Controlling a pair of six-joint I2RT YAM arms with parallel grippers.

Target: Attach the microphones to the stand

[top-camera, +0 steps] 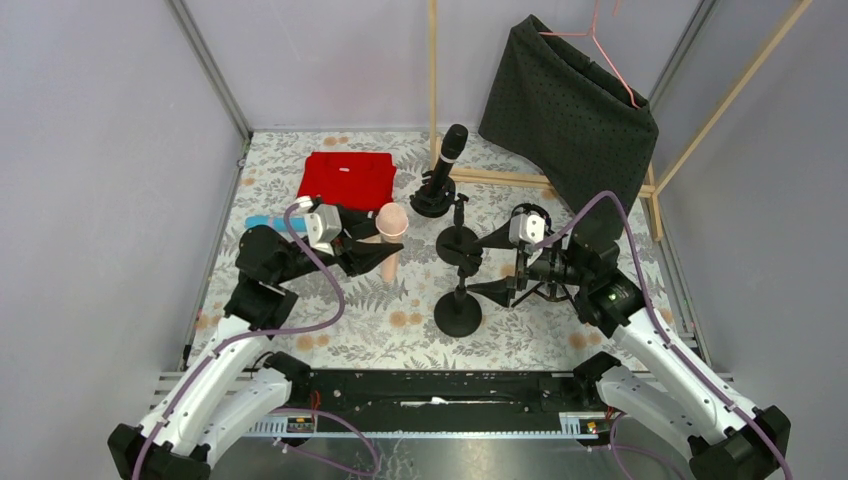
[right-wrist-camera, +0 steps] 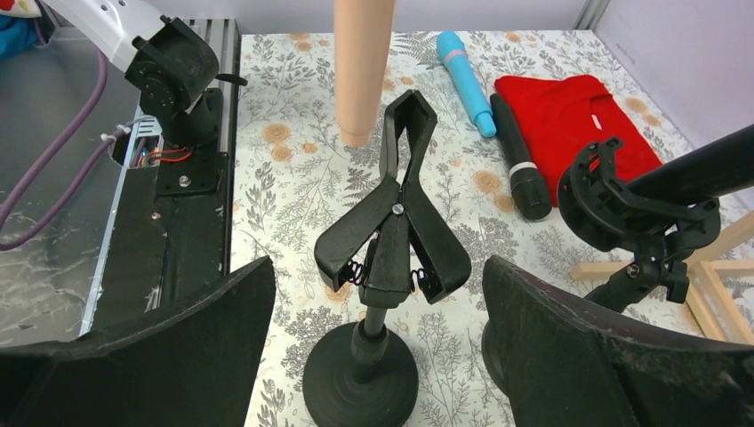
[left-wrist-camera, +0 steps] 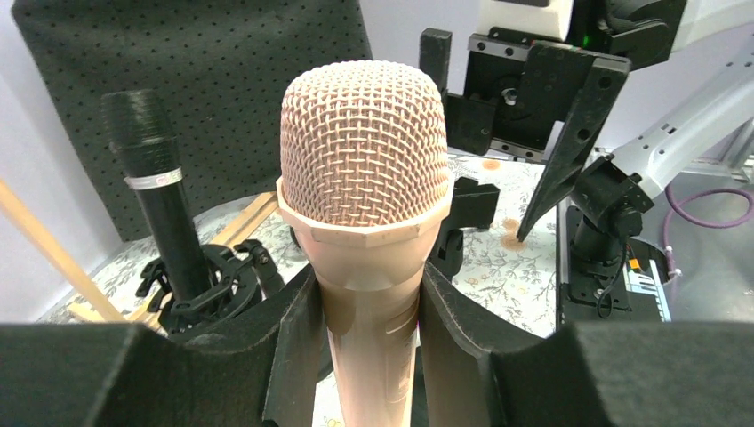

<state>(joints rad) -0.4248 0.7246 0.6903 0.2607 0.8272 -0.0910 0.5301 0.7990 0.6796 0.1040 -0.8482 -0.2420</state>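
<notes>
Walls are closing in the floral worktop (top-camera: 400, 330) on the left and at the back, and a wooden frame (top-camera: 500, 178) draped with a black cloth (top-camera: 570, 110) is filling the back right corner. Open room is lying mainly along the near strip in front of the arm bases, while the middle is crowded with three stands set close together. In the back stand (top-camera: 432, 198) a black microphone (top-camera: 450, 150) is sitting tilted in its clip. The middle stand (top-camera: 458, 240) and the near stand (top-camera: 458, 312) are standing empty in front of it. A red garment (top-camera: 345, 180) is lying at the back left, with a light blue microphone (right-wrist-camera: 467, 80) and a second black microphone (right-wrist-camera: 520, 160) lying flat just beside it.

The left arm is reaching in from the left, its hand (top-camera: 375, 250) gripping the peach-pink microphone (left-wrist-camera: 363, 169) by the shaft. That microphone is standing upright, head up, its tail hanging clear of the worktop just left of the empty stands. The right arm is reaching in low from the right, its hand (right-wrist-camera: 378, 267) held level with the fingers (right-wrist-camera: 160, 347) spread wide on either side of the near stand's spring clip, apart from it and holding nothing.
</notes>
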